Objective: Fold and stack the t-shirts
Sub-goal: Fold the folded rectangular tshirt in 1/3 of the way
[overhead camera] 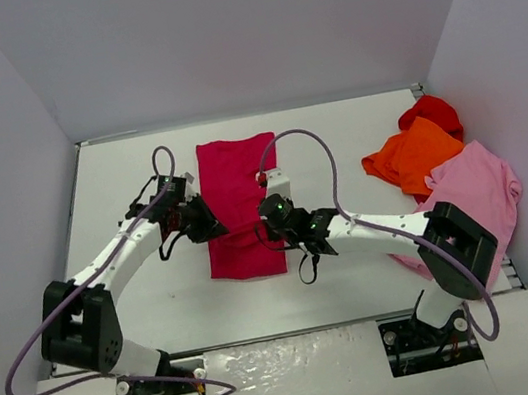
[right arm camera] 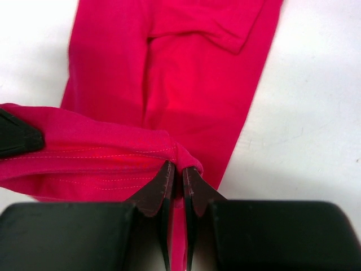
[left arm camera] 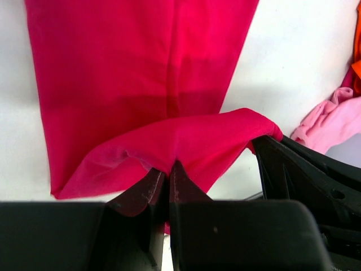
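Crimson soft cloth t-shirt (overhead camera: 235, 177), folded lengthwise mid-frame on white counter (overhead camera: 118, 171); lower edge pinched at opposite corners by left tool (left arm camera: 168, 169) and right tool (right arm camera: 179, 169).

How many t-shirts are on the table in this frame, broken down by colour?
crimson t-shirt: 1
orange t-shirt: 1
bright red t-shirt: 1
light pink t-shirt: 1
Total: 4
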### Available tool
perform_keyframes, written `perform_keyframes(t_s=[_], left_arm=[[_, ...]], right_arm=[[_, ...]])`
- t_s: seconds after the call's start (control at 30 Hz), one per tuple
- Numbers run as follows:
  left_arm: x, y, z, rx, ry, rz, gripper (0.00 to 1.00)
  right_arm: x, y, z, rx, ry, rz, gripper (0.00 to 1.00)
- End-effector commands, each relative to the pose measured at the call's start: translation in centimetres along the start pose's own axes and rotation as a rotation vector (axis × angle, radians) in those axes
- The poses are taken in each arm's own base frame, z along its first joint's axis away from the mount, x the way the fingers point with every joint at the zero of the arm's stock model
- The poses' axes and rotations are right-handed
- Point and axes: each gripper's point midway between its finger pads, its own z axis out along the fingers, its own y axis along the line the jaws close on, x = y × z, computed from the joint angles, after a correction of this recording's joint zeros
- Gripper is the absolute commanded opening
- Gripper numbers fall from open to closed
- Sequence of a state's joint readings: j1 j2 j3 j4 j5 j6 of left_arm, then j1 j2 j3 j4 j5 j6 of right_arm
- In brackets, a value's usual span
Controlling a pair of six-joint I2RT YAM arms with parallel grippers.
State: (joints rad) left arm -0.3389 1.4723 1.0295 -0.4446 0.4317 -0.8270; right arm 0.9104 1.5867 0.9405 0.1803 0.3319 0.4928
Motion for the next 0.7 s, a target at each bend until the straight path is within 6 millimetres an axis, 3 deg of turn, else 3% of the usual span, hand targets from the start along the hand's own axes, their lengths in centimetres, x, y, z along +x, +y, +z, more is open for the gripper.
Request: perform_keyframes(t_s=[0.0, 0.2, 0.4, 0.5, 0.57, 0.67], left_arm=[[-4.1, -1.9, 0.6, 0.046, -0.104, 0.061, 0.00], [-4.9, -1.6, 3.4, 0.047, -0.088, 0.051, 0.00], [-5.2, -1.3, 4.6, 0.063, -0.109, 0.044, 0.03], [-5.3, -1.0, 4.4, 0.053, -0.134, 0.053, 0.22], [-5.5, -0.7, 4.2, 0.033, -0.146, 0.062, 0.59], [-5.8, 0.0, 3.4, -0.015, -0.179, 0.080, 0.94]], right_arm=[[-3.4, -1.3, 2.2, 0.034, -0.086, 0.023, 0.00], [-3.6, -1.2, 4.4, 0.031, -0.091, 0.018, 0.03], [-4.3, -0.3, 6.2, 0.009, -0.118, 0.012, 0.35], [-5.0, 0.1, 6.7, 0.006, -0.128, 0.009, 0.57], [-5.3, 0.3, 6.7, 0.006, -0.136, 0.012, 0.64], [-6.1, 0.8, 5.9, -0.006, -0.155, 0.011, 0.65]])
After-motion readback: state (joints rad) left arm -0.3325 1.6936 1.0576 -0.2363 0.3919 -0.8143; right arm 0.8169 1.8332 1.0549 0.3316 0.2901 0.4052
